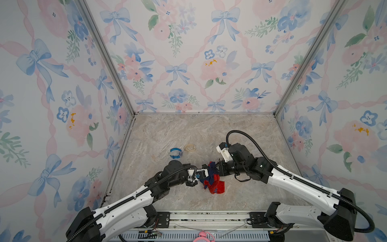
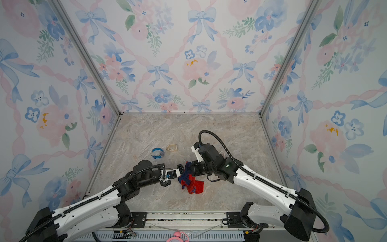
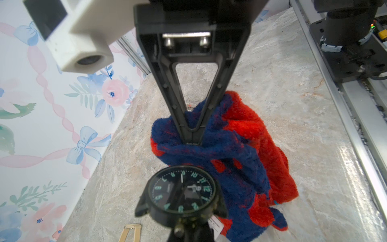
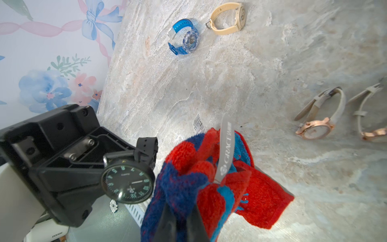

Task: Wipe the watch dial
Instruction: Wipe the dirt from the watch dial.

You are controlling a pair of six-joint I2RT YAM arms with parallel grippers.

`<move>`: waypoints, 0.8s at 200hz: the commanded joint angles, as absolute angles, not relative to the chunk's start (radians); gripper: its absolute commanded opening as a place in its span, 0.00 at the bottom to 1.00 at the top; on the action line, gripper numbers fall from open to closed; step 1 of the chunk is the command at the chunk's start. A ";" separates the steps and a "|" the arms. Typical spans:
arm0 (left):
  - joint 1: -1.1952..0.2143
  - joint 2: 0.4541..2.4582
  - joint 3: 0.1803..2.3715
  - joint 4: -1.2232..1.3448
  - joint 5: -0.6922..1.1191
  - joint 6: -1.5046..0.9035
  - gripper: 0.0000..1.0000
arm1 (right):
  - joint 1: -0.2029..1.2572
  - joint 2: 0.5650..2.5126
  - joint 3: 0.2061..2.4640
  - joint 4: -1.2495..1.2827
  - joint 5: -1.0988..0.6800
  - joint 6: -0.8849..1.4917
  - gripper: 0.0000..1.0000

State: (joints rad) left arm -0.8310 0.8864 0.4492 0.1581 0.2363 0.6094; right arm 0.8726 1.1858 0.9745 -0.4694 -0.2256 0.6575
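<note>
- Left wrist view: the left gripper [image 3: 189,233] is clamping the black watch [image 3: 182,192] by its edge, holding it off the marble over the near part of the table.
- Its dial [image 4: 127,184] is lying bare, facing both wrist cameras; the strap [image 4: 147,149] is running from the case toward the back wall.
- The right gripper [image 3: 191,138] is pinching the red-and-blue cloth [image 3: 240,157] just beside the dial.
- Farther out, a blue watch [image 4: 184,37], a beige watch [image 4: 228,18] and two rose-gold watches [image 4: 314,127] are lying on the marble table [image 1: 188,130].
- Floral walls [image 1: 188,52] are enclosing it.

The cloth [image 3: 240,150] in the right pincer [image 3: 191,142] is fluffy terry; the watch [image 3: 182,190] before it has a glossy glass dial.
</note>
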 commanded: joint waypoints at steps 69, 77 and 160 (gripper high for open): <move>-0.839 0.899 0.482 0.163 0.267 0.609 0.05 | 0.958 1.273 1.137 -0.502 -0.251 0.631 0.00; -0.839 0.893 0.480 0.167 0.266 0.609 0.05 | 0.957 1.280 1.128 -0.494 -0.252 0.631 0.00; -0.838 0.882 0.474 0.174 0.256 0.608 0.06 | 0.852 1.226 0.968 -0.457 -0.281 0.637 0.00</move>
